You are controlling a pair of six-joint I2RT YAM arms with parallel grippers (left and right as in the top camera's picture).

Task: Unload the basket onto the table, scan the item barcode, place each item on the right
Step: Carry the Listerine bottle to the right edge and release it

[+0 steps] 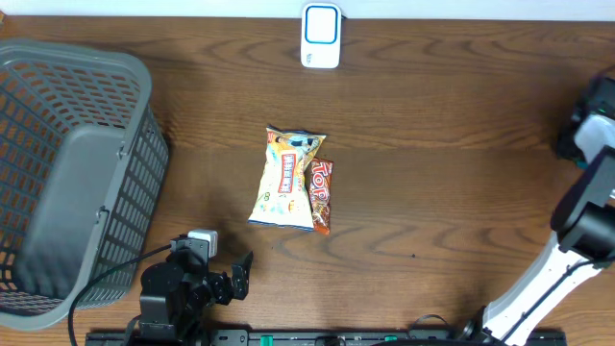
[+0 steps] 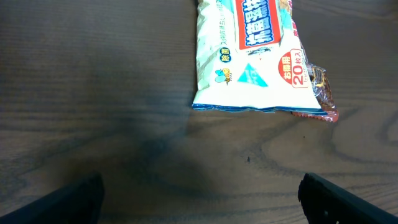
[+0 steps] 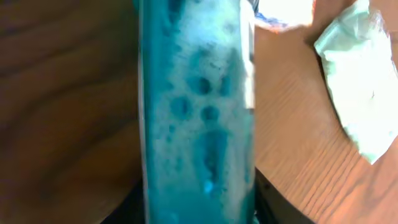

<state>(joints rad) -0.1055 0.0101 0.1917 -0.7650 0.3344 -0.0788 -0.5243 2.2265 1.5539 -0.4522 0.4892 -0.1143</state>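
Observation:
A white and yellow snack bag (image 1: 286, 178) lies flat mid-table, partly over an orange-red packet (image 1: 322, 197). In the left wrist view the bag (image 2: 249, 56) lies ahead of my left gripper (image 2: 202, 205), which is wide open over bare wood and holds nothing. From overhead that gripper (image 1: 240, 276) sits near the front edge, left of the bags. A white and blue scanner (image 1: 320, 36) stands at the back centre. My right gripper (image 3: 196, 208) is opening around a tall teal item (image 3: 196, 93) that fills its view. No barcode shows.
A grey mesh basket (image 1: 72, 173) takes up the left side. The right arm (image 1: 586, 207) rises at the table's right edge. A pale green packet (image 3: 360, 87) lies on lighter wood beyond the teal item.

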